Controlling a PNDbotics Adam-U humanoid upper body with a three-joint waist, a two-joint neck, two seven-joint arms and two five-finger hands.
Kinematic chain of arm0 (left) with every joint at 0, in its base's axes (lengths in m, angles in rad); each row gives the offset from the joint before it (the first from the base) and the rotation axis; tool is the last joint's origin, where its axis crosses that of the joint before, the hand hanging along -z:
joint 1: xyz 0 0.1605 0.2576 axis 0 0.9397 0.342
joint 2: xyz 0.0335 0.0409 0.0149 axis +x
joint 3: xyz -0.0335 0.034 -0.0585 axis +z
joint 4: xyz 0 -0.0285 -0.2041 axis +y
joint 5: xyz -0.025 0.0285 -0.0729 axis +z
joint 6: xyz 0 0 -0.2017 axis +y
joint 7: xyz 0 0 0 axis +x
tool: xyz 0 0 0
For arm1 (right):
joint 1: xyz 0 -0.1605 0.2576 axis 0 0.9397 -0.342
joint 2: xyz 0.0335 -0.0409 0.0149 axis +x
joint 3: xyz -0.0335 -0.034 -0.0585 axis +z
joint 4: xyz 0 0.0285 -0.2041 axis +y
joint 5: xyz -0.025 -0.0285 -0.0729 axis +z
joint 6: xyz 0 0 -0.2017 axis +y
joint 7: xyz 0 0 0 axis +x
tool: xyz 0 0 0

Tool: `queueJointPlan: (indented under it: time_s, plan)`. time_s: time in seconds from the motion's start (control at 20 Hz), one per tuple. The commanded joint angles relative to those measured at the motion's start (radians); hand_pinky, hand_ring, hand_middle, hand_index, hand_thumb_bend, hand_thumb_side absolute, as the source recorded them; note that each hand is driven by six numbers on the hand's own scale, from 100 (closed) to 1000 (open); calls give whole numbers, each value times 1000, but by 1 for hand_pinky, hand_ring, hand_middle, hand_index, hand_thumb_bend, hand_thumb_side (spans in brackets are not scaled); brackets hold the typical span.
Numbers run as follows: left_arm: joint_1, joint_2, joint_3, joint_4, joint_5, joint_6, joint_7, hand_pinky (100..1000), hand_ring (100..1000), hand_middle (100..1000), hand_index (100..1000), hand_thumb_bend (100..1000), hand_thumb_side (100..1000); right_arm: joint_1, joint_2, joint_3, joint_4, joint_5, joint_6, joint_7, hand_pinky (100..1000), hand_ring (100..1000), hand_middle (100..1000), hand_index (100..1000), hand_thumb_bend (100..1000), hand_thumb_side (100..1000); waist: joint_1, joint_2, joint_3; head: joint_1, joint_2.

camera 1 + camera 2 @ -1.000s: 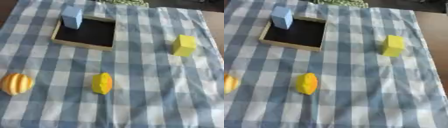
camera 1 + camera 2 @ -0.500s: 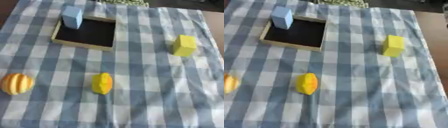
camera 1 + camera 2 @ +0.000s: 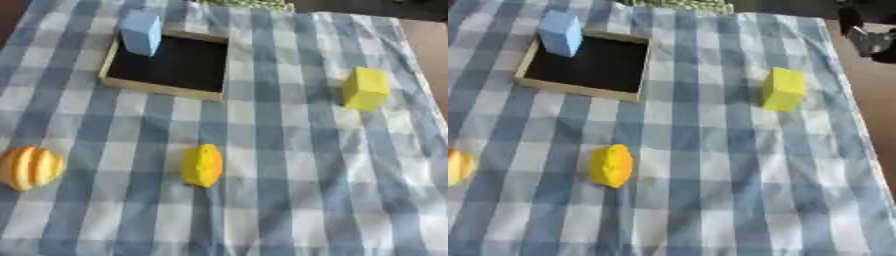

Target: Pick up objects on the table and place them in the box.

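In the left eye view I see the box (image 3: 166,86) at the upper left of the checked cloth (image 3: 289,165), with a blue block (image 3: 141,32) standing in its far corner. A yellow block (image 3: 365,88) sits at the right, a yellow lemon shape (image 3: 202,164) low in the middle, and an orange ball (image 3: 29,167) at the left edge.

In the right eye view I see a dark shape (image 3: 868,32) at the upper right corner. I cannot tell if it is a hand, so I cannot tell what any fingers are doing.

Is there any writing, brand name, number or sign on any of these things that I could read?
None: no words, numbers or signs can be read here.
The light blue block, the yellow block, the yellow fruit, the orange striped ball, the box and the checked cloth all show plain surfaces.
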Motion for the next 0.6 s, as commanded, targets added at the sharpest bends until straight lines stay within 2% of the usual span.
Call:
queueJointPlan:
  time_s: [0.05, 0.6]
  plan:
    - [-8, 38, 4, -16, 0, 0, -2, 932, 737, 687, 868, 100, 562, -25, -85, 19, 45, 45, -29, 53, 905, 971, 794, 904, 100, 234, 2, -20, 2, -5, -5]
    - [-12, 40, -3, -16, 3, 2, -12, 932, 736, 688, 867, 100, 561, -76, -146, 109, 133, 123, -88, 208, 920, 991, 870, 930, 100, 307, -1, -23, 7, -5, -11]
